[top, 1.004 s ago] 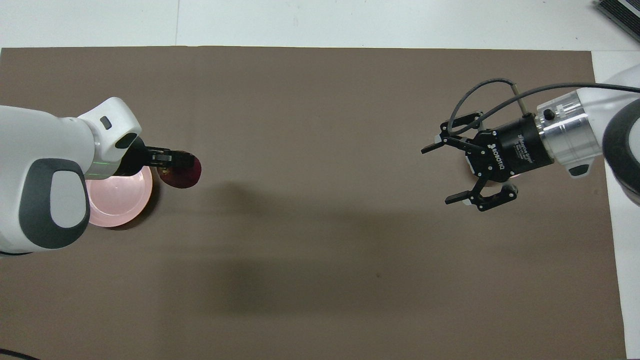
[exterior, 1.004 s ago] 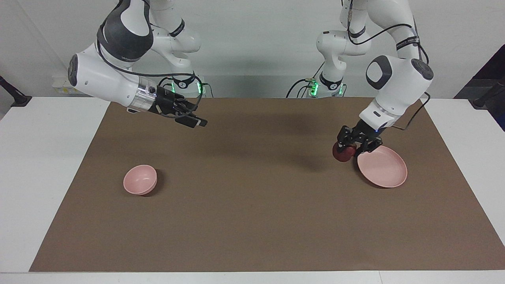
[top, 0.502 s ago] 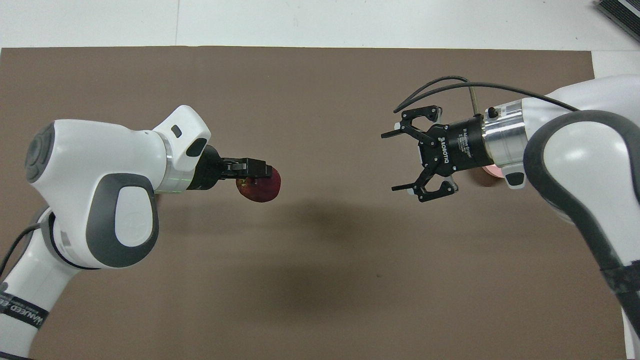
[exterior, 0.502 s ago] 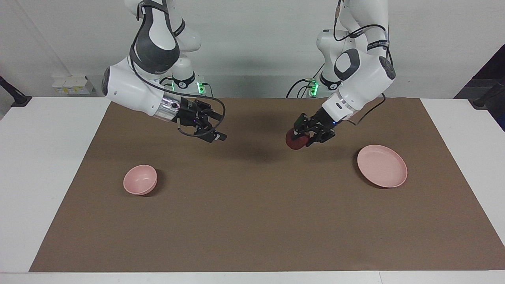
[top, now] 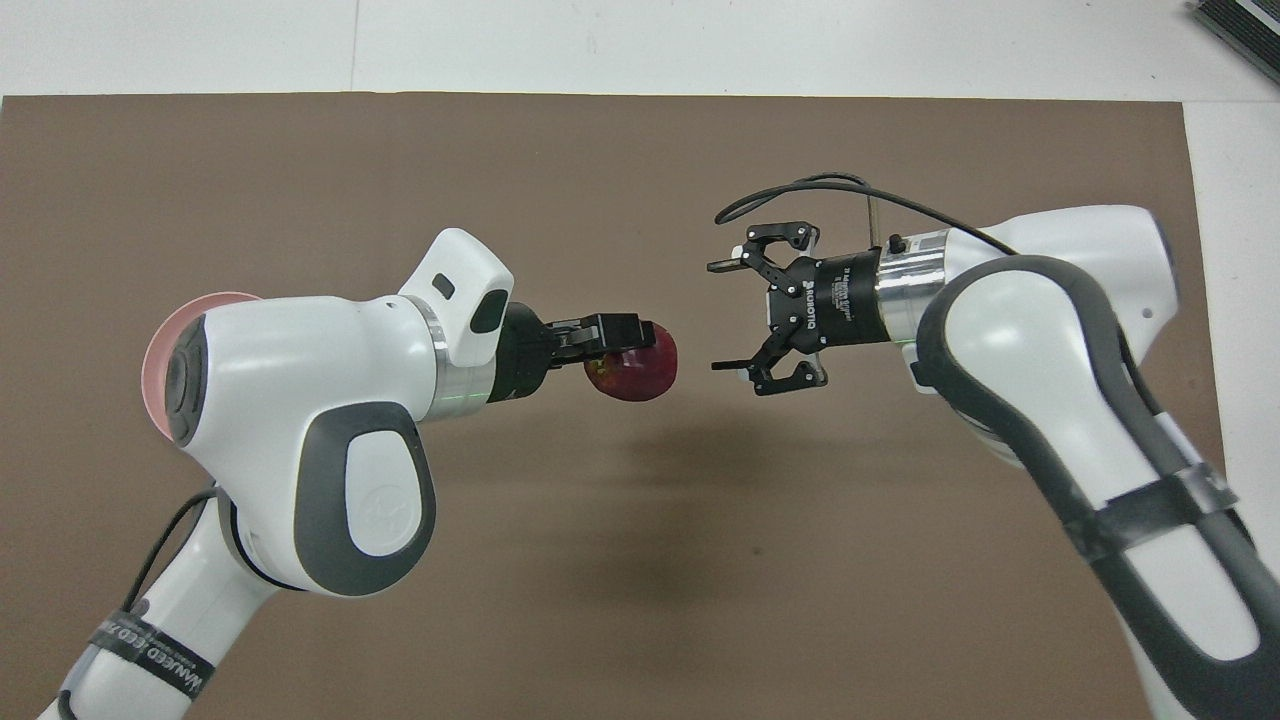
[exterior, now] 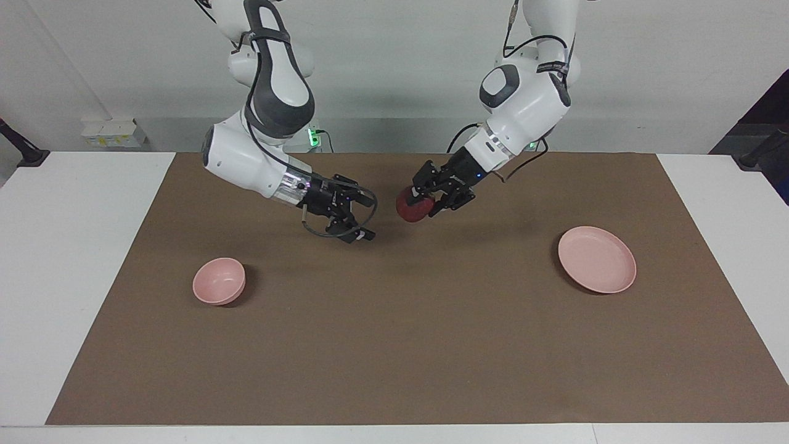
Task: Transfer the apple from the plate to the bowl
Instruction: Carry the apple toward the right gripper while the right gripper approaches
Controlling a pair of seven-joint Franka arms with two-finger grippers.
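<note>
Facing view: bowl empty, toward right arm's worktop edge; plate empty, toward left arm's edge. Left gripper jaws clenched on apple, over mid-worktop. Right gripper jaws spread wide, just beside apple.

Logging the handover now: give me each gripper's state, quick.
Left gripper: shut on the apple, up over the mat's middle.
Right gripper: open, holding nothing, facing the apple.

In the overhead view the small deep pale pink bowl is hidden under the right arm, and the flat pale pink plate shows only a sliver past the left arm.
</note>
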